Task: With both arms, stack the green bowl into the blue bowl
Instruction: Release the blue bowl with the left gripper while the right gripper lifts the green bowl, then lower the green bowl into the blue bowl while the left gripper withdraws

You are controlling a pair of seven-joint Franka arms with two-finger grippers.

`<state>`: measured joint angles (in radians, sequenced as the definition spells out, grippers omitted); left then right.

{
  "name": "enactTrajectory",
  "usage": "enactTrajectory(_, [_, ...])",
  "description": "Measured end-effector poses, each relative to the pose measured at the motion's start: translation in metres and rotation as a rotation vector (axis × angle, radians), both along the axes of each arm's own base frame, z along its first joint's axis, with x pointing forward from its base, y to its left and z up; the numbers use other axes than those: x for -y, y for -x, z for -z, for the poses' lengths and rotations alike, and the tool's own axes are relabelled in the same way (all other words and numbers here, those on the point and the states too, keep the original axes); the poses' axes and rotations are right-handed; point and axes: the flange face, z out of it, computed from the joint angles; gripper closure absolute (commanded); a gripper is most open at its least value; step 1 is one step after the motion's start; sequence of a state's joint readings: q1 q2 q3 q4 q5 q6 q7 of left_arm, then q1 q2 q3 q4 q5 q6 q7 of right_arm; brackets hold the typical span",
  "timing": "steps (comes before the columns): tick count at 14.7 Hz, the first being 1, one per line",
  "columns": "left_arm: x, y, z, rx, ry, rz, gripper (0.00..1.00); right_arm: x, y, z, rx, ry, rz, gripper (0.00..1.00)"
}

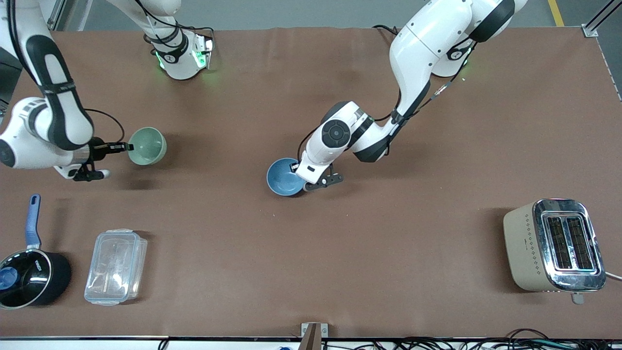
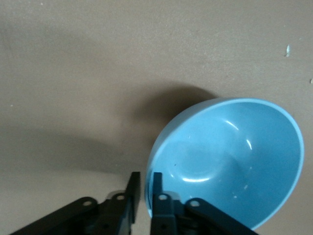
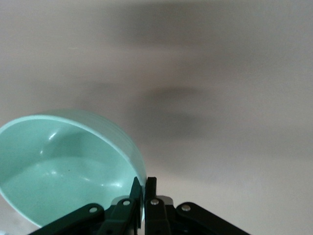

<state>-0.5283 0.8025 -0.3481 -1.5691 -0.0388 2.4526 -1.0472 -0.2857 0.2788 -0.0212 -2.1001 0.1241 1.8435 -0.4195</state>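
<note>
The green bowl (image 1: 147,145) hangs tilted above the table at the right arm's end. My right gripper (image 1: 128,146) is shut on its rim; in the right wrist view the gripper (image 3: 144,180) pinches the rim of the green bowl (image 3: 63,171), one finger inside and one outside. The blue bowl (image 1: 283,177) sits near the middle of the table. My left gripper (image 1: 297,169) is at its rim. In the left wrist view the gripper (image 2: 145,175) straddles the rim of the blue bowl (image 2: 230,161), with a gap between the outer finger (image 2: 133,183) and the rim.
A black saucepan with a blue handle (image 1: 26,277) and a clear lidded container (image 1: 115,266) stand near the front camera at the right arm's end. A beige toaster (image 1: 554,245) stands at the left arm's end.
</note>
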Motion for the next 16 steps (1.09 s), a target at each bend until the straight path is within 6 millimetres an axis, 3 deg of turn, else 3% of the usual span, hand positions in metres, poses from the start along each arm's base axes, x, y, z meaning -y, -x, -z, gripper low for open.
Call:
enactTrajectory(3, [-0.007, -0.021, -0.017, 0.048, 0.011, -0.018, 0.00, -0.041, -0.034, -0.085, 0.052, -0.041, 0.010, 0.99])
enactTrajectory(4, [-0.016, -0.038, -0.034, 0.090, 0.010, -0.031, 0.00, -0.063, -0.044, -0.105, 0.064, -0.041, 0.026, 0.99])
enactTrajectory(6, [-0.049, -0.075, -0.083, 0.197, -0.031, -0.024, 0.00, -0.114, -0.057, -0.122, 0.068, -0.022, 0.037, 0.99])
enactTrajectory(9, [-0.132, -0.120, -0.175, 0.297, -0.163, 0.054, 0.00, -0.192, -0.065, -0.117, 0.054, -0.083, 0.093, 0.99])
enactTrajectory(11, [-0.192, -0.135, -0.234, 0.316, -0.223, 0.098, 0.00, -0.224, -0.073, -0.105, 0.076, -0.119, 0.133, 0.99])
enactTrajectory(13, [-0.239, -0.137, -0.287, 0.336, -0.267, 0.157, 0.00, -0.258, -0.078, -0.087, 0.089, -0.101, 0.156, 0.99])
enactTrajectory(16, [-0.291, -0.124, -0.345, 0.333, -0.328, 0.265, 0.00, -0.335, -0.070, -0.058, 0.080, -0.042, 0.168, 0.99])
